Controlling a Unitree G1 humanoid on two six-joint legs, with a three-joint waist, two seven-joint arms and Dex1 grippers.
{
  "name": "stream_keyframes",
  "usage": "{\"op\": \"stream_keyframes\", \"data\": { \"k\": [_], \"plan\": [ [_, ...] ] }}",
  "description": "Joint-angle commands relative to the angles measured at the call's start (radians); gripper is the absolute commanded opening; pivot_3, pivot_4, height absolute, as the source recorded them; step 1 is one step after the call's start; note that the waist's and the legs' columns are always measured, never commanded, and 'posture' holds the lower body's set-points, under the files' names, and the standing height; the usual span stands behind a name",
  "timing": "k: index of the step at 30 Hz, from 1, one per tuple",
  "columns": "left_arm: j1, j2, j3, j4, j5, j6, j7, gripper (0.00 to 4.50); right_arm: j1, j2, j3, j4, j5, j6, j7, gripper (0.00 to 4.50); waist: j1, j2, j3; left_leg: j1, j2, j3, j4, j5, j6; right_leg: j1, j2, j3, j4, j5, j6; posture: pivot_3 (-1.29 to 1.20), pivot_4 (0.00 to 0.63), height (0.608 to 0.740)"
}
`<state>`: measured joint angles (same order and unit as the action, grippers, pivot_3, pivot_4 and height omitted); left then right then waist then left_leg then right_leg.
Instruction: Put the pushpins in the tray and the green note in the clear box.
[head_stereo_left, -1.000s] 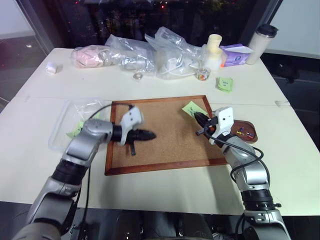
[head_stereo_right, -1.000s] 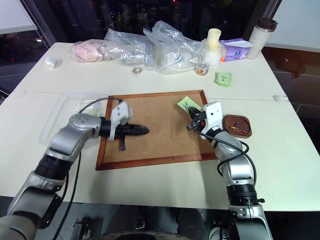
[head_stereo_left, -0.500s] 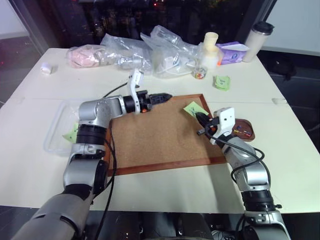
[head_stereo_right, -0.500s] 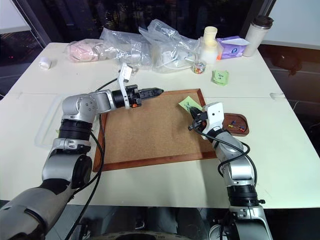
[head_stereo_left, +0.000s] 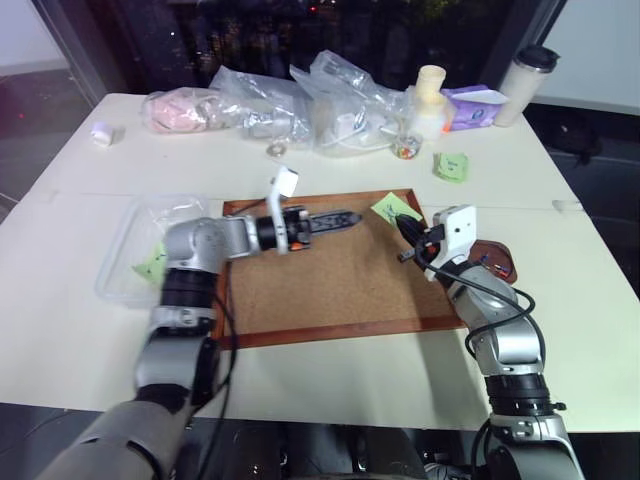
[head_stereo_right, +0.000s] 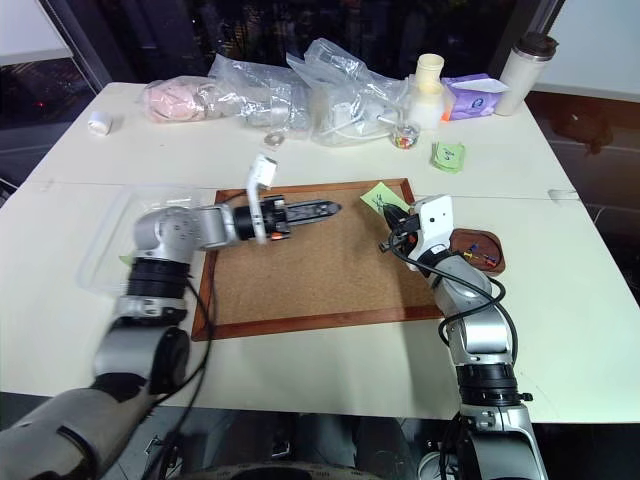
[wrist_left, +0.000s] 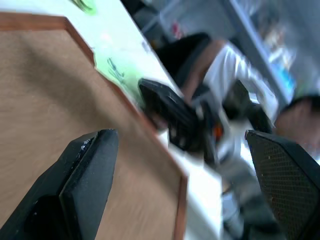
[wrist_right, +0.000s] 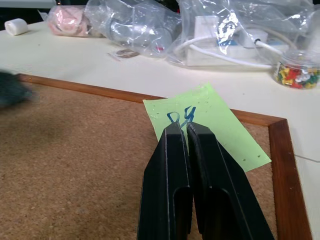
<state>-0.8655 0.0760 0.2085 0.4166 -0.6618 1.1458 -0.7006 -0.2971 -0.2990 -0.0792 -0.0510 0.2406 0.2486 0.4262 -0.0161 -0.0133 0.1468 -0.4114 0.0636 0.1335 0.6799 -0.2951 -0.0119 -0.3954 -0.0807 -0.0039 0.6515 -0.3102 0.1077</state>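
Two arms reach in over the corkboard (head_stereo_left: 330, 270), which lies flat mid-table with its long side running across you. Your clear box (head_stereo_left: 130, 250) sits just left of the board, handy for the paper; the tray (head_stereo_left: 495, 262) sits just off its right edge. The left gripper (head_stereo_left: 345, 219) lies level, fingers spread wide, aimed across at the green note (wrist_right: 207, 122). That note hangs skewed above the board's far right corner, one corner overhanging the frame. Your right gripper (wrist_right: 187, 131), pressed together, grips it by its scribbles, holding it up.
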Motion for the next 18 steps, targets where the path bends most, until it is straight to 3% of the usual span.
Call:
{"op": "stream_keyframes", "data": {
  "k": [1,9,18],
  "plan": [
    [-0.029,-0.066,0.09,0.008,-0.033,-0.065,0.13,4.46,0.002,0.0,-0.002,-0.075,0.012,0.008,-0.006,0.0,-0.004,0.0,0.0,0.0,0.0,0.0,0.0,0.0,0.0,0.0,0.0,0.0,0.0,0.0,0.0,0.0,0.15,0.737],
    [-0.083,-0.091,0.179,0.209,-0.047,-0.165,0.19,4.46,0.026,-0.007,-0.008,-0.133,0.016,0.042,-0.012,0.0,0.001,0.0,0.0,0.001,0.0,0.001,-0.001,0.001,-0.002,0.0,0.001,0.0,0.001,0.0,0.0,0.0,0.15,0.737],
    [-0.086,-0.133,0.157,0.27,-0.038,-0.216,0.192,4.46,0.012,0.005,0.003,-0.19,0.016,0.079,-0.025,0.0,0.003,0.0,0.0,0.001,0.0,0.002,-0.001,0.001,-0.002,0.0,0.001,0.0,0.0,0.0,0.0,0.0,0.15,0.737]
  ]
}}
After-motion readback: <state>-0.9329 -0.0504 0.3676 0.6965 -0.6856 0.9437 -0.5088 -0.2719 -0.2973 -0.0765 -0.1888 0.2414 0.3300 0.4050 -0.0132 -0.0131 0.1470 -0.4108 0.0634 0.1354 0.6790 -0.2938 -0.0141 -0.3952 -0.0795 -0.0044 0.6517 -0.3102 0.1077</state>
